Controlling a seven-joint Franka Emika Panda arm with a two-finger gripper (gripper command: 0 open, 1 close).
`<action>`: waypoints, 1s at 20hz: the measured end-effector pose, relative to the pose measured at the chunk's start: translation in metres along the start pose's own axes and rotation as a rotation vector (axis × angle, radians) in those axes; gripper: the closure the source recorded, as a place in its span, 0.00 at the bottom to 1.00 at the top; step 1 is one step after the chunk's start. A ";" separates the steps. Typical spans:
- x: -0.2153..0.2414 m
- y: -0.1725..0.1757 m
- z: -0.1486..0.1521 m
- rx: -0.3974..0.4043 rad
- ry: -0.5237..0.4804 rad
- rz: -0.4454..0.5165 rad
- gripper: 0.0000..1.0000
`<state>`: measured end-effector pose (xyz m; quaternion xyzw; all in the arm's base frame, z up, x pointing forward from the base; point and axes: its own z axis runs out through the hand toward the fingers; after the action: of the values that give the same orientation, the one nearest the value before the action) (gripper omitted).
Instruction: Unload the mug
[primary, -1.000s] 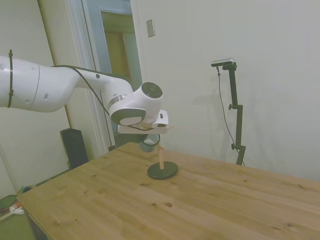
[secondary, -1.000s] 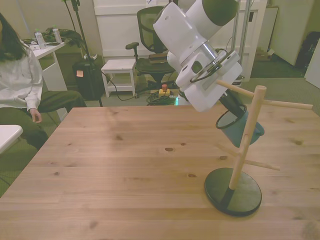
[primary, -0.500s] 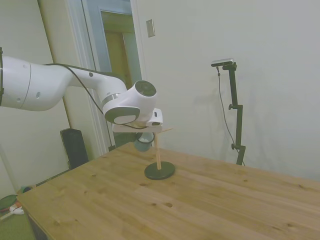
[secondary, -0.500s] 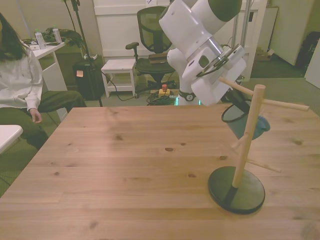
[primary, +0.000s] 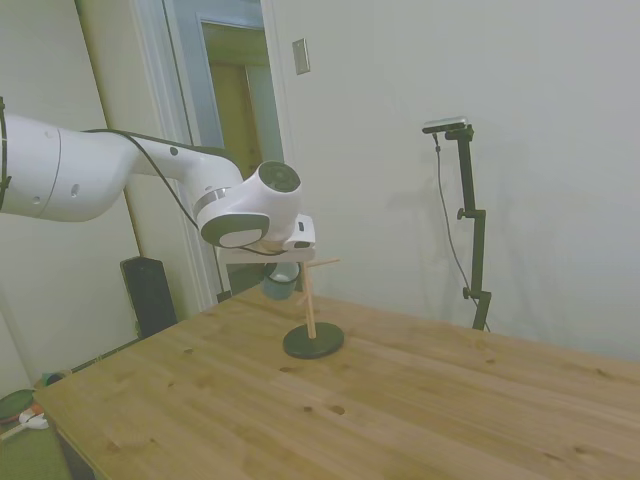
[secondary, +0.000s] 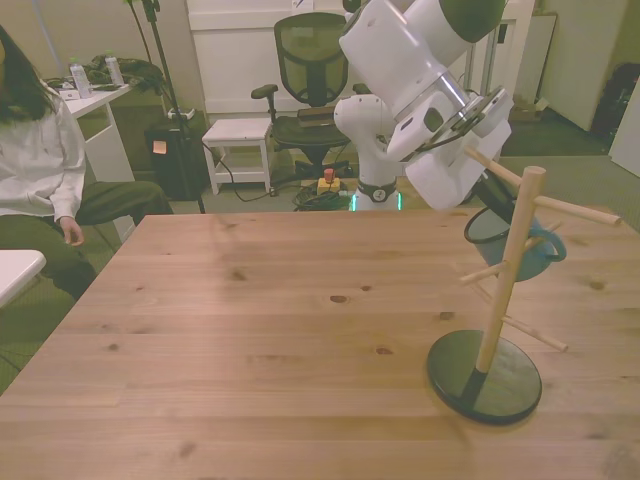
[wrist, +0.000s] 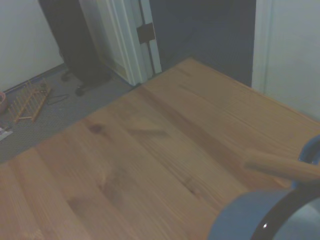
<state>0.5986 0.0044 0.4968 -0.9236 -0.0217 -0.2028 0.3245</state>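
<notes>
Mug (secondary: 508, 238) hangs off the desk (secondary: 250, 340), up by the wooden peg stand (secondary: 510, 270) near the front view's right edge — tilted, mouth toward the arm. Pincer (secondary: 492, 205) reaches into the mug at its rim; it's clenched on the rim. Stand's dark round base (primary: 313, 340) sits flat on the desk. Wrist view shows the blue mug wall (wrist: 260, 215) close up, with a peg (wrist: 280, 166) across it. A person (secondary: 35, 150) is seated at the front view's left.
</notes>
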 end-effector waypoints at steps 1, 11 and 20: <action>-0.002 -0.002 0.002 -0.005 0.004 -0.001 1.00; -0.017 -0.021 0.013 -0.006 -0.001 -0.019 1.00; -0.019 -0.044 0.029 0.003 -0.011 -0.021 1.00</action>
<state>0.5841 0.0579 0.4950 -0.9240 -0.0335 -0.2009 0.3236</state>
